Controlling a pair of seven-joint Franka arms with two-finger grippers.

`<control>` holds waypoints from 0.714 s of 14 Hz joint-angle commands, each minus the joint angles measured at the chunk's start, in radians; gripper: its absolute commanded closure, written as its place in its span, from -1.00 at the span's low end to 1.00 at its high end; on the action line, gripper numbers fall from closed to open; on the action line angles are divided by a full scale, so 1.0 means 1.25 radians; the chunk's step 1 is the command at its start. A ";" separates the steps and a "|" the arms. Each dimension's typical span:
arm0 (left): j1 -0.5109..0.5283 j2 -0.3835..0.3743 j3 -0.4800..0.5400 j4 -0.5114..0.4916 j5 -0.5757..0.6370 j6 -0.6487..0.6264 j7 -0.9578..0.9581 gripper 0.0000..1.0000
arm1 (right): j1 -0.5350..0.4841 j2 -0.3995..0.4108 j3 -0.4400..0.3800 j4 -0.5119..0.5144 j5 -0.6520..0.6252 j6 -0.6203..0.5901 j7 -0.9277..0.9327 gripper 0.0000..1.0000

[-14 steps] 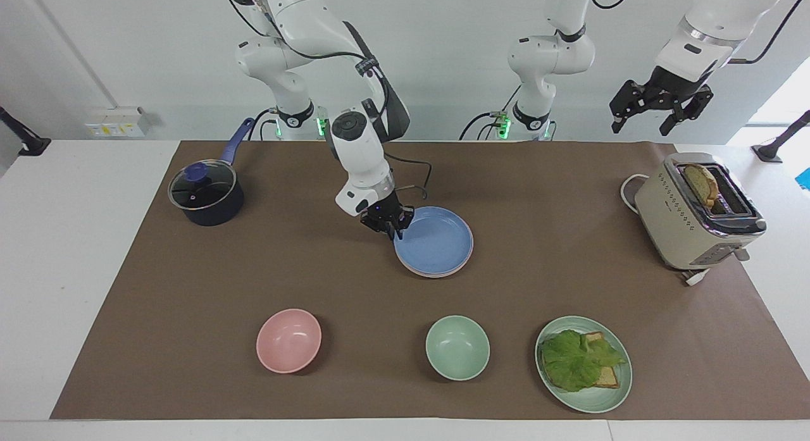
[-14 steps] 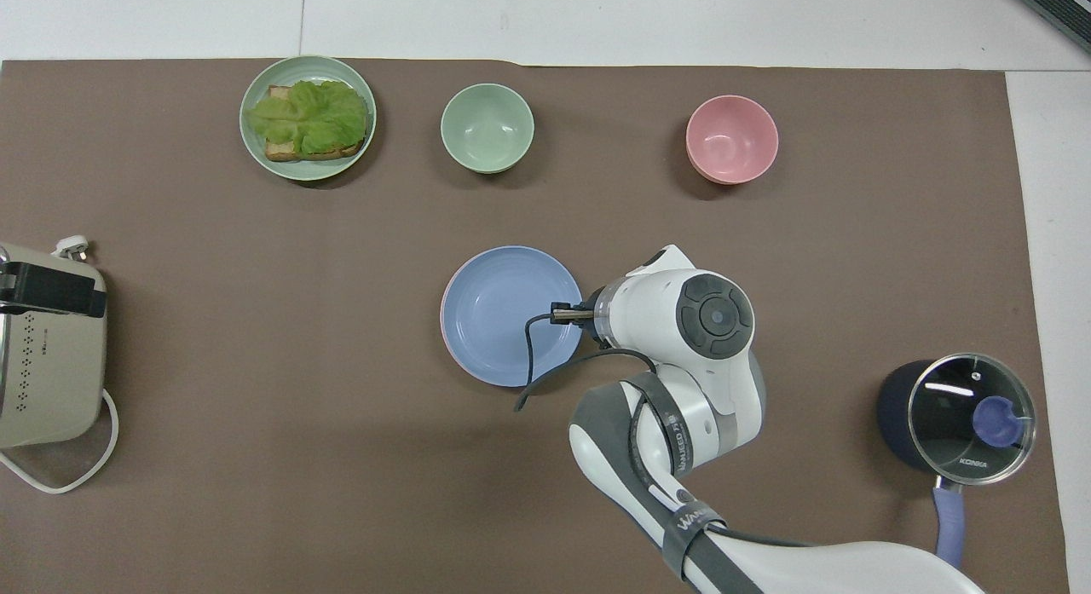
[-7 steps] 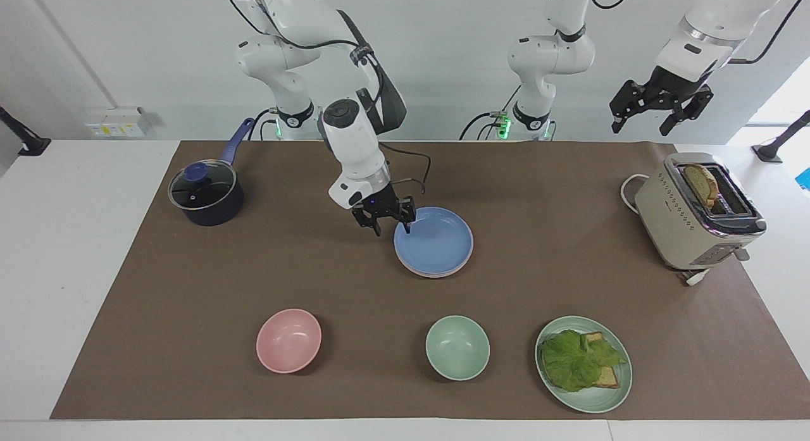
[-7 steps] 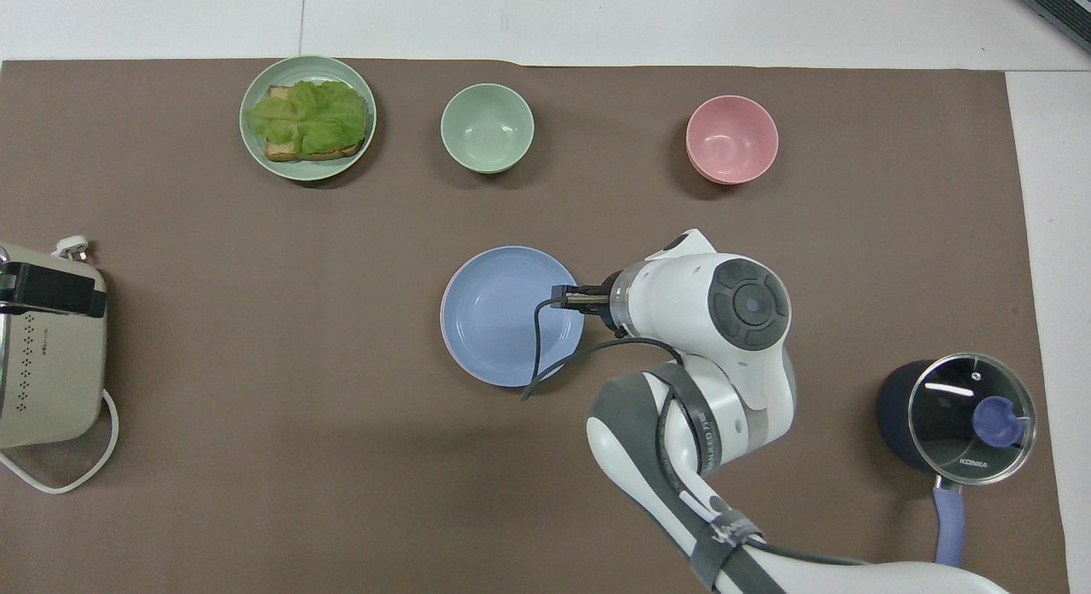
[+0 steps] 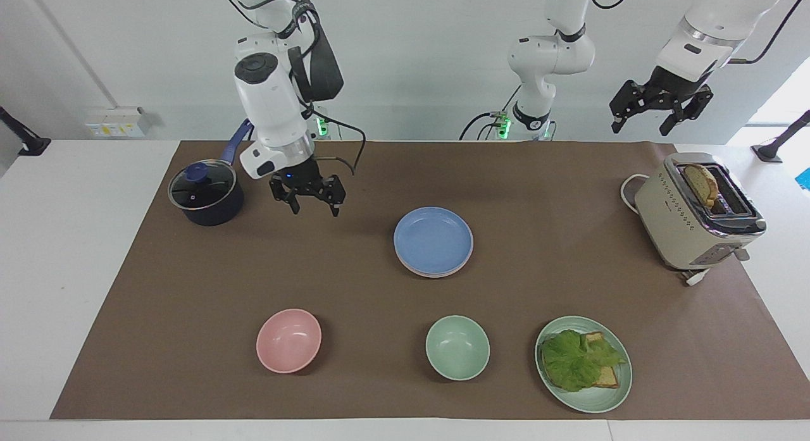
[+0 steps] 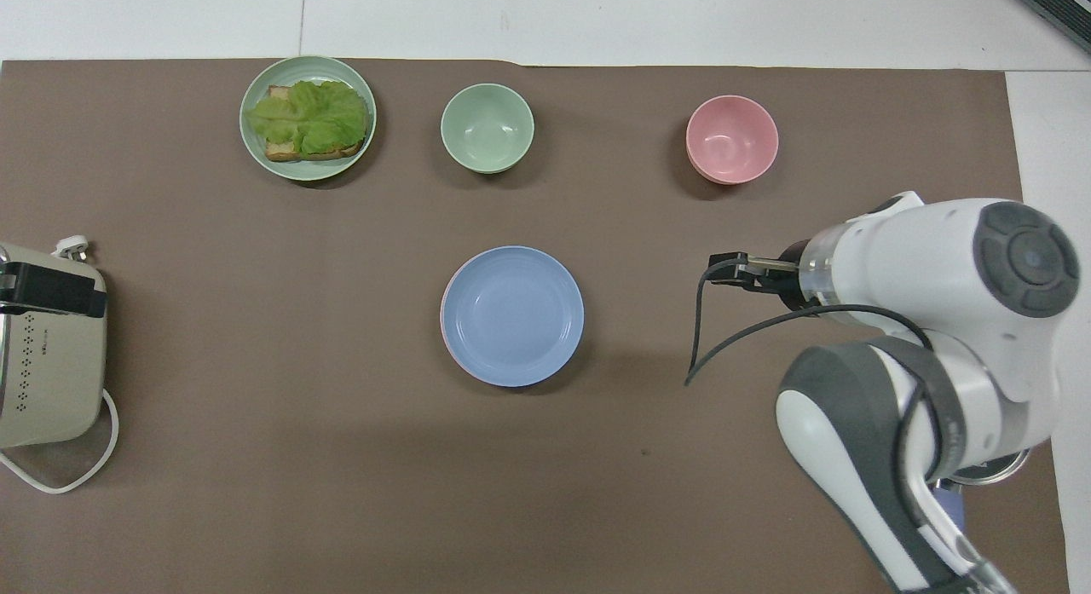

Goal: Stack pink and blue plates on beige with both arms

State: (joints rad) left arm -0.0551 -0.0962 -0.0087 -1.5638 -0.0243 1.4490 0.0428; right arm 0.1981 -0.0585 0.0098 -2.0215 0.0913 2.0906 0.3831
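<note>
Plates sit stacked mid-counter, the blue plate [image 5: 433,240] on top with a pink edge [image 5: 423,273] peeking beneath. Right pincer [image 5: 308,200] hangs spread and empty beside the pot [image 5: 205,195]; left pincer [image 5: 660,111] waits spread above the toaster [image 5: 696,213]. Best retreat upward, clear of pot.

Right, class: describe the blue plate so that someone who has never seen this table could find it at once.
Start from the brown mat covering the table. Near its middle sits a short stack of plates, nearer to the robots than the pink bowl and green bowl. The blue plate is the top one: shallow, empty, the only blue dish.
</note>
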 commanded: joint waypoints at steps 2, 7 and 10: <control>0.011 -0.021 -0.007 -0.020 0.005 -0.003 0.010 -1.00 | -0.094 -0.066 0.008 0.102 -0.028 -0.220 -0.073 -1.00; 0.011 -0.021 -0.005 -0.020 0.003 -0.003 0.010 -1.00 | -0.125 -0.048 0.009 0.267 -0.088 -0.352 -0.128 -1.00; 0.011 -0.021 -0.007 -0.020 0.003 -0.003 0.010 -1.00 | -0.156 0.005 0.009 0.381 -0.101 -0.455 -0.157 -1.00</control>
State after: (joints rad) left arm -0.0551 -0.0962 -0.0087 -1.5638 -0.0243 1.4489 0.0428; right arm 0.0444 -0.1309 0.0091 -1.6689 -0.0152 1.6101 0.2312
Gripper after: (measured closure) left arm 0.000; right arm 0.000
